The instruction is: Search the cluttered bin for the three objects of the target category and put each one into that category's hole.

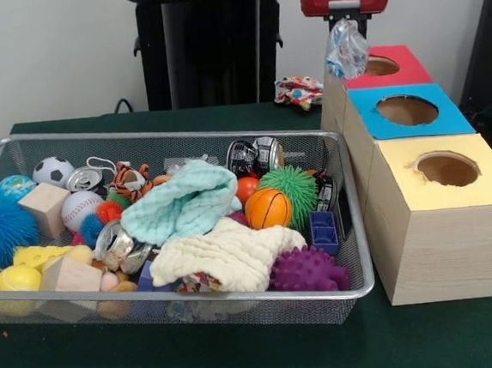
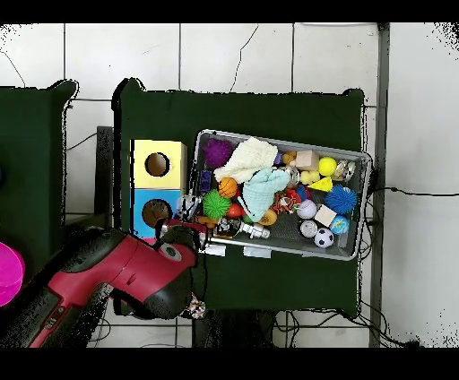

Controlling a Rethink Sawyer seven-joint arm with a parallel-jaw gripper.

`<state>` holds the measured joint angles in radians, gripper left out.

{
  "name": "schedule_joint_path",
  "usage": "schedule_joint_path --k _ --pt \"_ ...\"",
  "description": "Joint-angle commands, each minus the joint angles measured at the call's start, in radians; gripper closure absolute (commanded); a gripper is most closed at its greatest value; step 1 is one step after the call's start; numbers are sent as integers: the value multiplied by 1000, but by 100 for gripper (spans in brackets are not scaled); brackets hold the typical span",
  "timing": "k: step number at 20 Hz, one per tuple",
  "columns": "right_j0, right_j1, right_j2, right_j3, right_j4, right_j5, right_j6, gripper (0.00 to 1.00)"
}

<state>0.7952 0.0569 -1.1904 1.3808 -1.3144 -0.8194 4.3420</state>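
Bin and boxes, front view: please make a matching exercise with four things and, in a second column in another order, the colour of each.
Things:
1. spiky ball at the bin's front corner
2. top of the box nearest the camera
3. folded cloth lying on top
4. small basketball

Colours:
A. orange
B. purple
C. yellow
D. mint green

Pairs: 1-B, 2-C, 3-D, 4-A

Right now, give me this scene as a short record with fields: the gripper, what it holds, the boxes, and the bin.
gripper: above the gap between the boxes and the bin, shut on a crumpled clear plastic item
boxes: red, blue and yellow tops, one round hole each
bin: wire mesh bin full of clutter
on top of clutter: mint cloth, cream cloth
also visible: orange basketball, green spiky ball, purple spiky ball
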Motion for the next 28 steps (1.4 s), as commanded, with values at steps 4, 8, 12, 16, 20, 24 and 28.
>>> schedule_joint_path --k 4,8,12,16,20,24,28 --pt "15 -21 161 -104 86 51 404 100" --pt "23 -12 149 -123 89 74 400 100" --pt "27 -4 141 -134 90 78 399 100" --pt "29 -24 172 -142 90 118 395 100" --pt "34 -18 189 -159 92 173 391 100" --pt "36 -8 209 -180 90 225 386 100" --pt "35 -14 239 -186 83 273 383 100"
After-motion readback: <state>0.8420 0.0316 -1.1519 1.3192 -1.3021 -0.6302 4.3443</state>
